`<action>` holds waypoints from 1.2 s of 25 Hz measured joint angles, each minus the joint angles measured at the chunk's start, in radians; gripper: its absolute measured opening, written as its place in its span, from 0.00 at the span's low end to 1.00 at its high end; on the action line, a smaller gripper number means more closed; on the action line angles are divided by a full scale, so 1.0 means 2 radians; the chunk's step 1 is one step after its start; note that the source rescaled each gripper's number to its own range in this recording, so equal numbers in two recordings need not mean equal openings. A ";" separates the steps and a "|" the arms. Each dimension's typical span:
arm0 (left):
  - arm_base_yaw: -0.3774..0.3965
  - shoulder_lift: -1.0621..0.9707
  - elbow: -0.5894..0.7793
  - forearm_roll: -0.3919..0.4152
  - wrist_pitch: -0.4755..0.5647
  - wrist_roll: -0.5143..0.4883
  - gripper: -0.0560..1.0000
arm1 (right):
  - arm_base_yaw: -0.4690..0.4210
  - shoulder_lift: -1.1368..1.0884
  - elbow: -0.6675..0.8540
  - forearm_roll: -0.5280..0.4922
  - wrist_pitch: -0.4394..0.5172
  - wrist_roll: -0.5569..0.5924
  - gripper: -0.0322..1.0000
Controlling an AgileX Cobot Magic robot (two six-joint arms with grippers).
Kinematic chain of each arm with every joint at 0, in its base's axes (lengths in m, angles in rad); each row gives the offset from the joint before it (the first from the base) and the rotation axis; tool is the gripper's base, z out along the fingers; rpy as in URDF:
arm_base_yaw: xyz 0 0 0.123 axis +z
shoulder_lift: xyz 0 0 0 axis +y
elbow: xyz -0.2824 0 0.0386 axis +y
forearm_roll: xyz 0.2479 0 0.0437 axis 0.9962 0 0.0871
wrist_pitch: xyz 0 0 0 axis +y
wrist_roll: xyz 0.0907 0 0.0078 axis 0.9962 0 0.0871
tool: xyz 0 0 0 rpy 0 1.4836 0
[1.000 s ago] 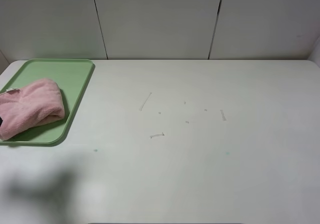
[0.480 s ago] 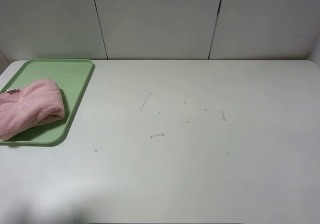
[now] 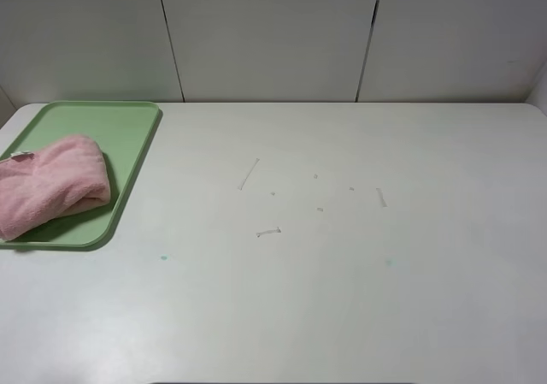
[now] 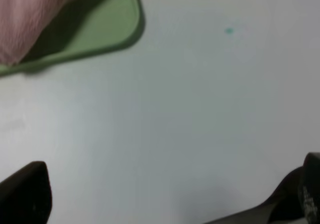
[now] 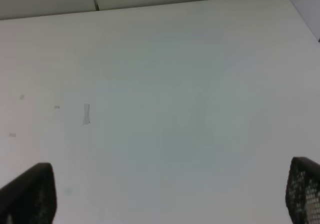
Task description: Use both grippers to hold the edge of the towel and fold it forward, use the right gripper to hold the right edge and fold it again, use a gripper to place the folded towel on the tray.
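The folded pink towel point(image 3: 49, 185) lies bunched on the light green tray point(image 3: 128, 136) at the table's far left, a small tag showing at its back left corner. Neither arm shows in the high view. In the left wrist view my left gripper point(image 4: 170, 194) hangs open over bare table, with the tray's corner point(image 4: 107, 27) and a bit of the towel point(image 4: 30, 9) ahead of it. My right gripper point(image 5: 170, 191) is open too, above the white table with nothing between its fingers.
The white table point(image 3: 342, 273) carries a few small scuff marks point(image 3: 268, 231) near its middle. A white panelled wall point(image 3: 273, 33) closes the back edge.
The dark shadow at the table's front left has shrunk and gone from the high view. The towel and tray have not moved.
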 joint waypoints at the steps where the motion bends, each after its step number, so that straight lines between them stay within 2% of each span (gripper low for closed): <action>1: -0.007 -0.018 0.000 -0.002 0.000 0.000 1.00 | 0.000 0.000 0.000 0.000 0.000 0.000 1.00; 6: -0.035 -0.102 0.000 -0.003 0.001 0.001 1.00 | 0.000 0.000 0.000 0.000 0.000 0.000 1.00; 13: -0.037 -0.186 0.000 -0.006 0.004 0.006 1.00 | 0.000 0.000 0.000 0.000 0.000 0.000 1.00; 25: -0.037 -0.190 0.003 -0.007 0.007 0.006 1.00 | 0.000 0.000 0.000 0.000 0.000 0.000 1.00; 30: -0.037 -0.190 0.003 -0.007 0.007 -0.024 1.00 | 0.000 0.000 0.000 0.000 0.000 0.000 1.00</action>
